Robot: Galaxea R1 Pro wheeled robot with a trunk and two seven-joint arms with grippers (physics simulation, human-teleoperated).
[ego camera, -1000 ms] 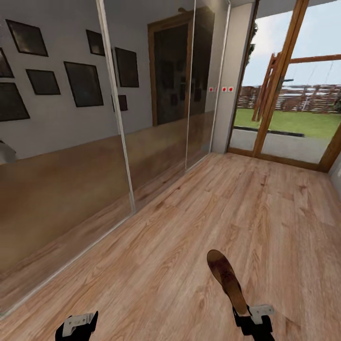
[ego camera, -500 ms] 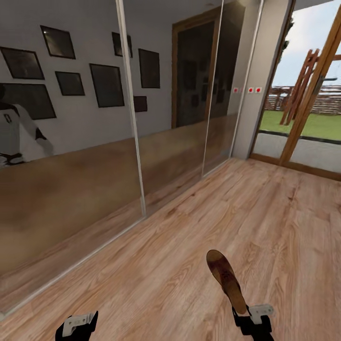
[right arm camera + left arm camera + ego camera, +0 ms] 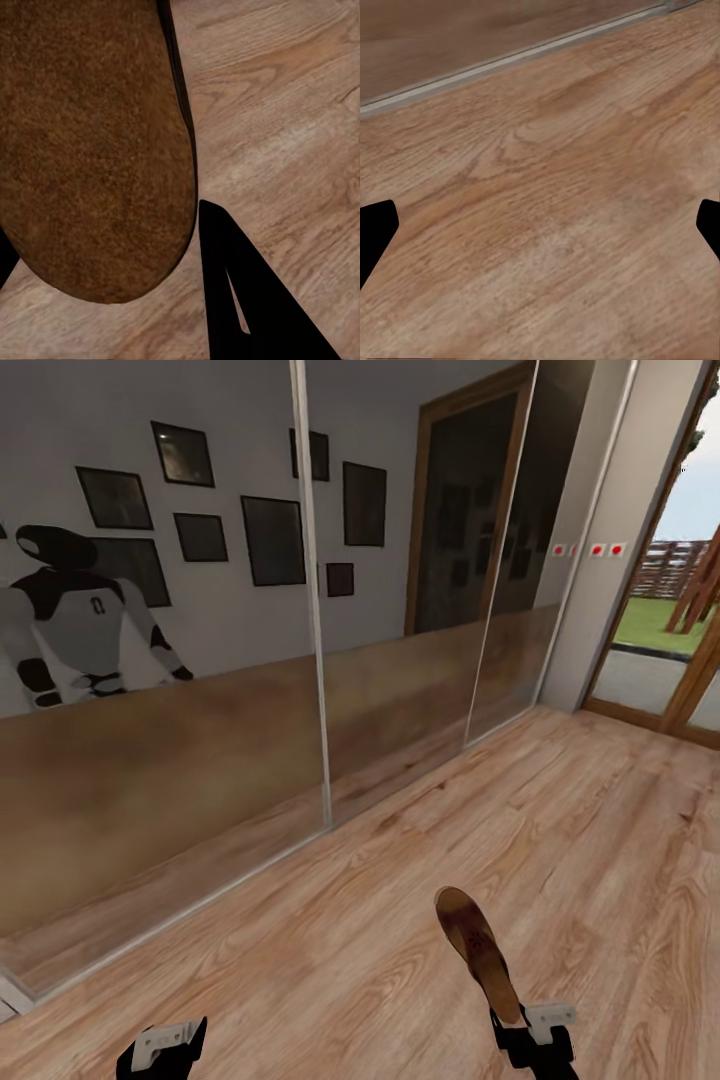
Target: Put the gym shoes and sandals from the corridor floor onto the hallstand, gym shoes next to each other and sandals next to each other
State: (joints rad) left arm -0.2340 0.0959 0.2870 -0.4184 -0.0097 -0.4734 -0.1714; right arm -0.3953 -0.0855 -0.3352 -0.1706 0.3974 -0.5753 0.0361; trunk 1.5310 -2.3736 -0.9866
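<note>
Brown sandal (image 3: 480, 955) held up off the corridor floor (image 3: 400, 920), heel end down in the right gripper (image 3: 530, 1032), toe pointing forward and away from the robot, sole face-on in head view. Right wrist view: tan-brown sole (image 3: 90, 150) fills much of the frame, one black finger (image 3: 240, 292) pressed along its edge, clamped on the sandal. Left gripper (image 3: 165, 1045) low at left, holding nothing; left wrist view shows its two fingertips (image 3: 375, 236) far apart at frame edges, bare planks between. Mirrored sliding panels (image 3: 200, 660) along the left wall reflect the robot (image 3: 80, 620) and dark picture frames (image 3: 272, 540). Glazed wooden door (image 3: 690, 620) at far right, grass beyond.
</note>
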